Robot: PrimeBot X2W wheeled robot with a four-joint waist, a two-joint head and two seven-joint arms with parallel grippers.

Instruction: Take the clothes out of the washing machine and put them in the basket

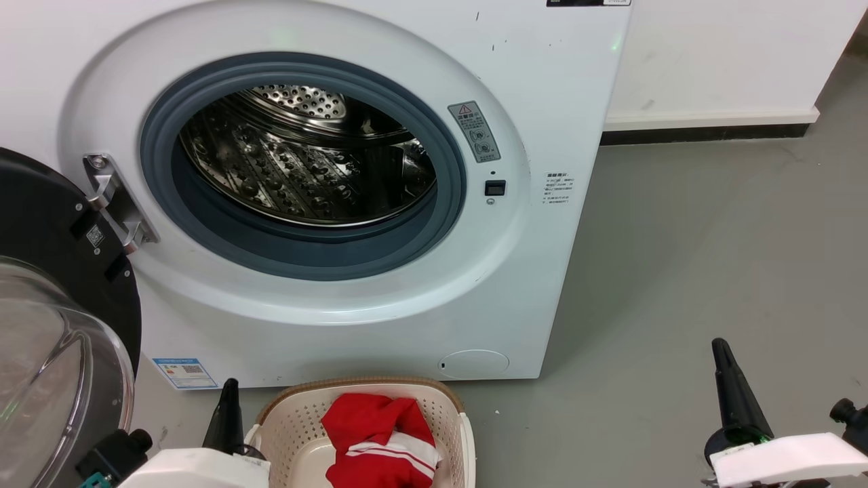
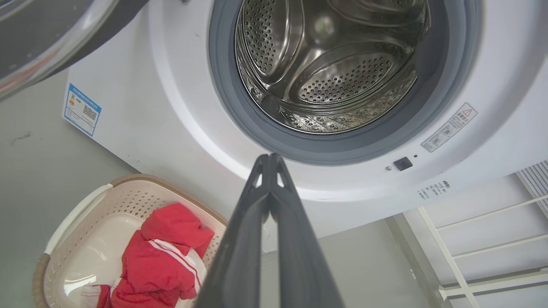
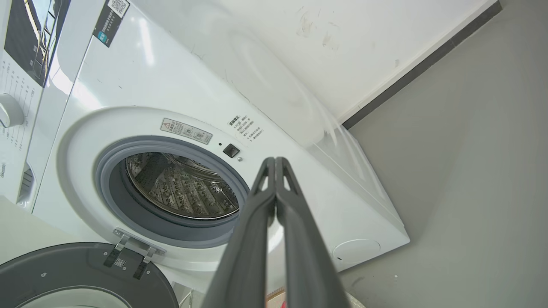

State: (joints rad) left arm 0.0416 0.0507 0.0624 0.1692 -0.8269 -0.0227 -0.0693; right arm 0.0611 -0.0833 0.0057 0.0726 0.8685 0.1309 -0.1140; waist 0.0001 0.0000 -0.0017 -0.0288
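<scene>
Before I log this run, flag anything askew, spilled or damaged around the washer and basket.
Nothing stands out. The clothes lie inside the basket, upright before the washing machine; the drum shows bare steel, and the door stands open.

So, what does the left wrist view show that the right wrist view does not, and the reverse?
Left wrist view: the clothes lying in the basket, a blue label on the front of the washing machine, a white rack, the shut left gripper.
Right wrist view: the control knob, the round cap, the dark skirting, the shut right gripper; of the basket, perhaps a sliver.
Both: the washing machine, its drum with no clothes visible, its door open.
</scene>
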